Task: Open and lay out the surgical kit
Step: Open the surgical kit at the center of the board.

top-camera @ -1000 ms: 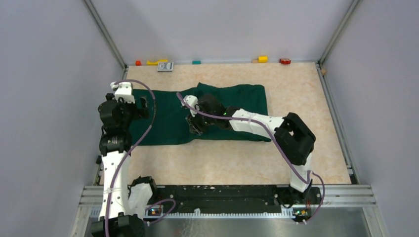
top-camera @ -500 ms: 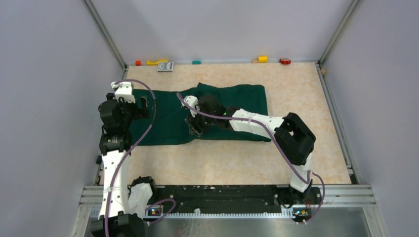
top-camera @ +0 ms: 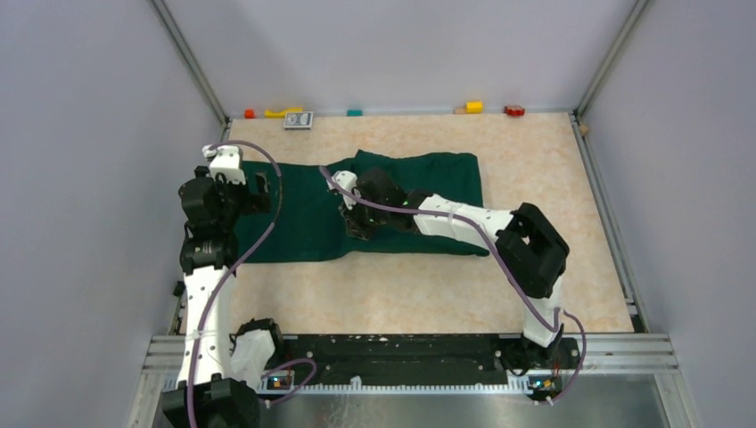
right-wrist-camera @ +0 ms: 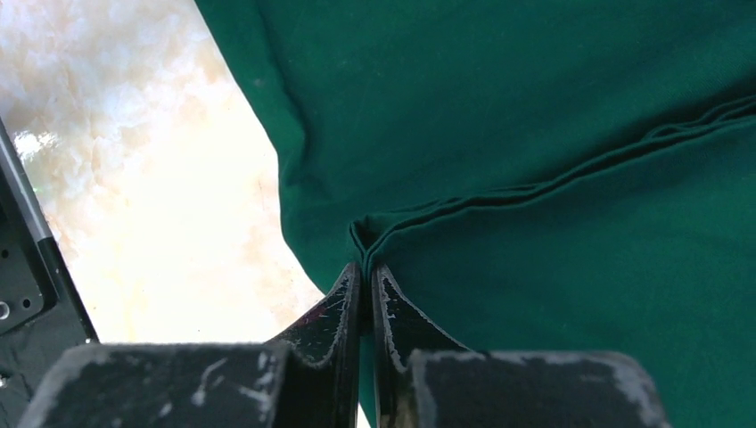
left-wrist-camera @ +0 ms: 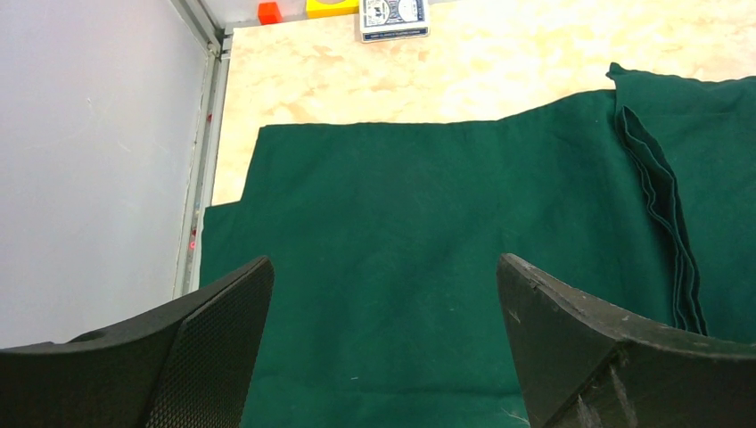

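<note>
The dark green cloth point(top-camera: 392, 201) lies across the middle of the table, its left flap spread flat and its right part still folded over in a thick bundle. My right gripper point(top-camera: 355, 226) is shut on a folded edge of the cloth point(right-wrist-camera: 374, 236) near its front middle. My left gripper point(top-camera: 258, 190) is open and empty, hovering over the flat left flap point(left-wrist-camera: 383, 232). The layered fold point(left-wrist-camera: 664, 205) shows at the right of the left wrist view.
Small coloured blocks point(top-camera: 473, 107) and a card deck point(top-camera: 299, 119) line the back edge; the deck point(left-wrist-camera: 393, 16) also shows in the left wrist view. Grey walls close in left, right and back. A metal rail point(left-wrist-camera: 207, 143) runs along the table's left edge.
My right gripper has shifted slightly toward the back with the cloth edge in it. My left gripper has edged a little to the right.
</note>
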### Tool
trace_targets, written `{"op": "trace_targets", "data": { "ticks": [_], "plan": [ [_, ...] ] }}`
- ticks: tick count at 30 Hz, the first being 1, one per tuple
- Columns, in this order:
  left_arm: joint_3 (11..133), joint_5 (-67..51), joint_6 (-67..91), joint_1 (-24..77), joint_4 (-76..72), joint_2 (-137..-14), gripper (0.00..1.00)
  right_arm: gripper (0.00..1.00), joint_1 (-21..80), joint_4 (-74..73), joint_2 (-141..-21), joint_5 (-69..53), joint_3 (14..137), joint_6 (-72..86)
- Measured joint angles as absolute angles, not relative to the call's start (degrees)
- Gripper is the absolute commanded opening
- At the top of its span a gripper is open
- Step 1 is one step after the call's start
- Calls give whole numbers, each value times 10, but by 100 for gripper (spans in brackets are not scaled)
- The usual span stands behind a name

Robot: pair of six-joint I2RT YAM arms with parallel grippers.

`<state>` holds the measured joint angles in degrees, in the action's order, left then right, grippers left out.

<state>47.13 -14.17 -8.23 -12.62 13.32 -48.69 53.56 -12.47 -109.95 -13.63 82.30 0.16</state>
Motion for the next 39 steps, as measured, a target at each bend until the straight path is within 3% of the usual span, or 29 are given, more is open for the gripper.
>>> {"op": "trace_targets", "data": {
  "ticks": [5, 10, 19, 23, 28, 30, 33, 39],
  "plan": [
    [484, -148, -85, -126, 133, -506, 99, 0, 515, -153, -1070, -138, 822, -4],
    [510, -156, -91, -126, 130, -525, 99, 0, 419, -175, -945, -156, 794, -15],
    [528, -193, -93, -126, 111, -547, 99, 0, -9, -183, -503, -106, 610, -92],
    [517, -209, -96, -126, 93, -543, 99, 22, -127, -171, -379, -26, 504, -173],
    [469, -218, -110, -126, 77, -532, 99, 44, -227, -157, -409, 56, 370, -260],
    [453, -219, -118, -126, 72, -532, 99, 62, -240, -149, -448, 81, 336, -289],
    [439, -221, -126, -126, 71, -532, 99, 67, -243, -139, -491, 96, 325, -321],
    [431, -229, -133, -126, 56, -533, 99, 67, -243, -127, -552, 19, 365, -350]
  ]
}}
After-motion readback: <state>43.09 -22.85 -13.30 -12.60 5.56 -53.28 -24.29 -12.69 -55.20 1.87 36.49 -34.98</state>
